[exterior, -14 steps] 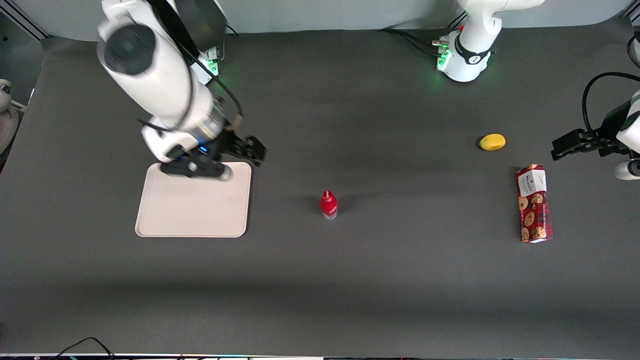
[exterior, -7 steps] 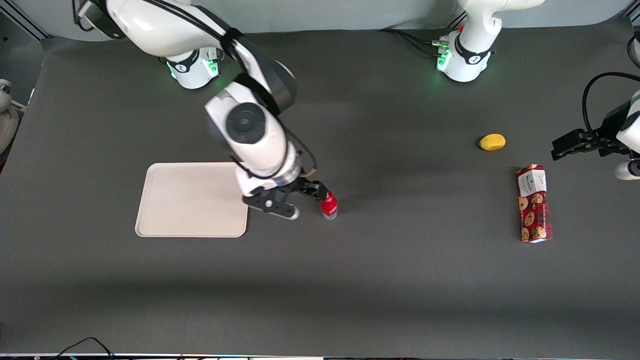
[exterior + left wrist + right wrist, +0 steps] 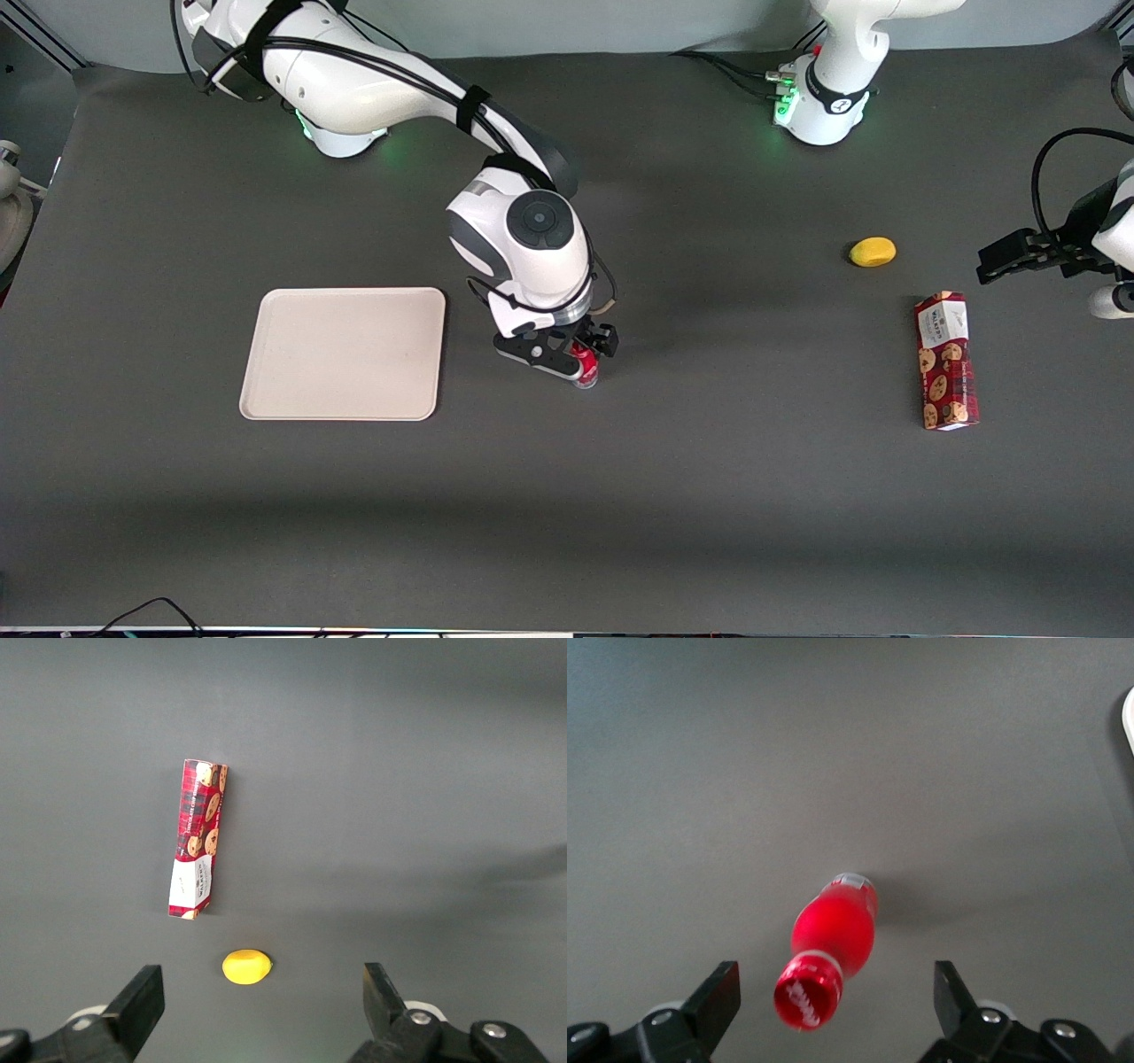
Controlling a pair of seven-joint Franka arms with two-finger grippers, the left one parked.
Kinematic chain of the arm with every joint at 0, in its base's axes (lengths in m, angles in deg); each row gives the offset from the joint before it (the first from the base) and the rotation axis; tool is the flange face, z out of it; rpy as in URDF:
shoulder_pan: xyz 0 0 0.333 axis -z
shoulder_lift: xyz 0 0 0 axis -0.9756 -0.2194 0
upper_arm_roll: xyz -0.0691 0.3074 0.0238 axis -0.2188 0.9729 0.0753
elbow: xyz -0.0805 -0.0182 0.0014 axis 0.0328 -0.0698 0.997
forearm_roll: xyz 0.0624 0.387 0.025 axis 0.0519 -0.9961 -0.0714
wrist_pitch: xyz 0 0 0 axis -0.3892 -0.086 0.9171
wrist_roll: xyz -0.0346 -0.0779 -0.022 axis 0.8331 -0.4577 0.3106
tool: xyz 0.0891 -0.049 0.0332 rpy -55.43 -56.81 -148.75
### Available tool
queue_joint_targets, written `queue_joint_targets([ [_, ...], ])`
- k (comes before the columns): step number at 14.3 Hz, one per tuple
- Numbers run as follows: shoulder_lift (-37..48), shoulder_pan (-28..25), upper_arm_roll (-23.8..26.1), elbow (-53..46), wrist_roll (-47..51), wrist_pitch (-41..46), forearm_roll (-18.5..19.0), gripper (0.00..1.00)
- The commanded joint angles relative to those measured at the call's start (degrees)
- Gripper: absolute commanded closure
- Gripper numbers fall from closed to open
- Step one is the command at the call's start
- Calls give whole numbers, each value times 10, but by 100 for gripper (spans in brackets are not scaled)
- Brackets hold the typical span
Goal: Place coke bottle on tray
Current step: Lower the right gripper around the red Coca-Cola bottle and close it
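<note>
The pincer hangs right over the coke bottle, and in the right wrist view its two black fingers are spread wide, with nothing held between them. The coke bottle stands upright on the dark surface, near the tray but not touching it, and the tray sits toward the working arm's end. The step now looks like the grab. To do it well, the pincer should go straight down so one finger passes on each side of the bottle, then squeeze around the round red body and not the little cap. The cap sits a bit closer to one finger, so a small nudge sideways would help to center it. The bottle is thin and tall, so a bump could tip it over. It looks like smooth, shiny plastic, with a ribbed red cap and a clear bottom. The tray is flat, pale cream, with round corners and a low rim. The surface looks soft and gray, like cloth. Toward the parked arm's end lie a yellow lemon and a long red cookie box.
</note>
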Motion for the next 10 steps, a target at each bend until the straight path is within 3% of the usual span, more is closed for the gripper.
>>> queue_joint_targets([
  [1, -18, -2, 7, -24, 20, 1, 24, 28],
  [3, -18, -2, 7, -25, 20, 1, 24, 48],
  [4, -18, -2, 9, -25, 20, 0, 24, 51],
  [6, -18, -2, 11, -25, 20, -2, 24, 50],
  [7, -18, -2, 11, -25, 20, -3, 24, 44],
  [8, -18, -2, 12, -25, 20, -6, 24, 30],
  [10, -18, -3, 13, -25, 22, -8, 23, 30],
])
